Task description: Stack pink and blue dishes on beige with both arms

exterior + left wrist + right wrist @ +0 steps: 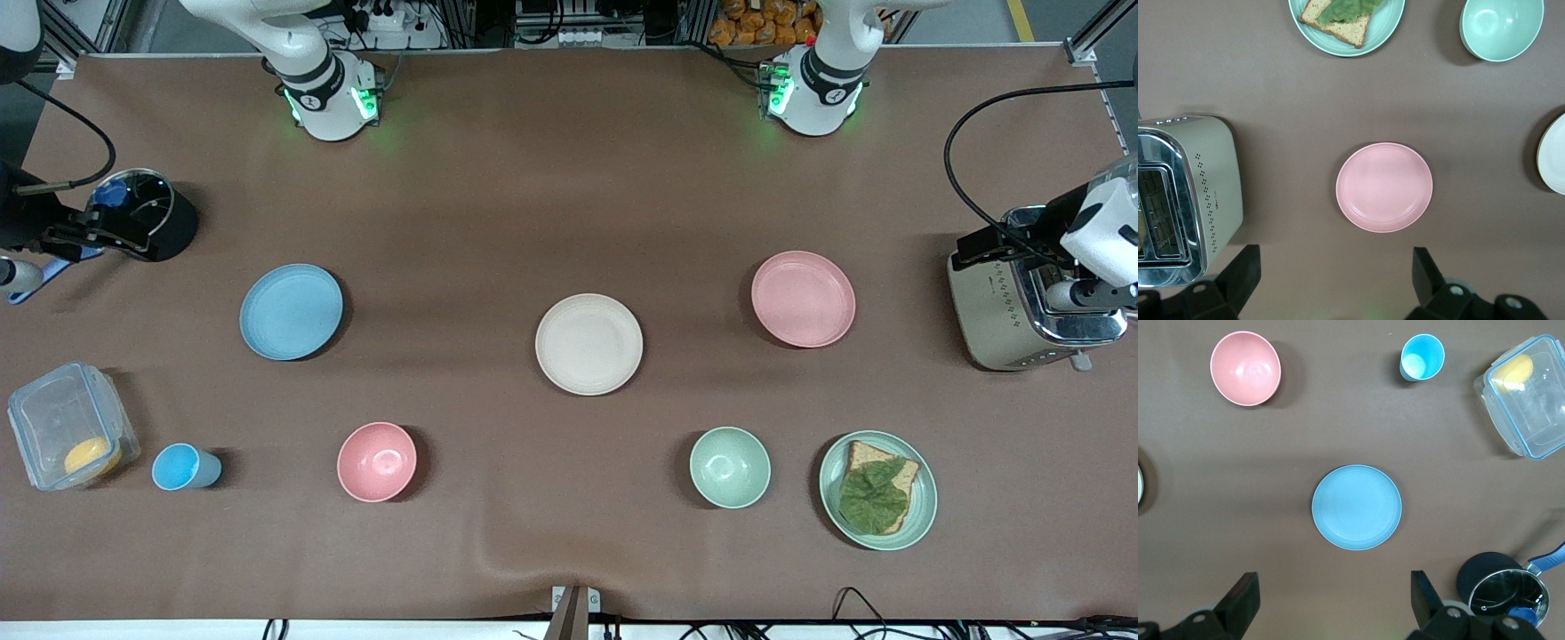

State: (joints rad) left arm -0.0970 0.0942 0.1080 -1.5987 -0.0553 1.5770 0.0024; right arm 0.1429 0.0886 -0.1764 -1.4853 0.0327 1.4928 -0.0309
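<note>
- Brown table seen from above, with dishes spread across it.
- Beige plate at the middle of the table, flat and empty.
- Pink plate toward the left arm's end, well apart from the beige plate, a little farther from the front camera than it.
- Blue plate toward the right arm's end, also well apart from the beige plate.
- Left gripper up in the air over the table just beside the pink plate, fingers spread wide, grasping nothing.
- Right gripper up in the air just beside the blue plate, fingers likewise spread wide and empty.
- Nearer the front camera: clear lidded box with something yellow inside, small blue cup, pink bowl, green bowl, green plate carrying toast topped with a leaf.
- Toaster at the left arm's end of the table.
- Black pot at the right arm's end.
</note>
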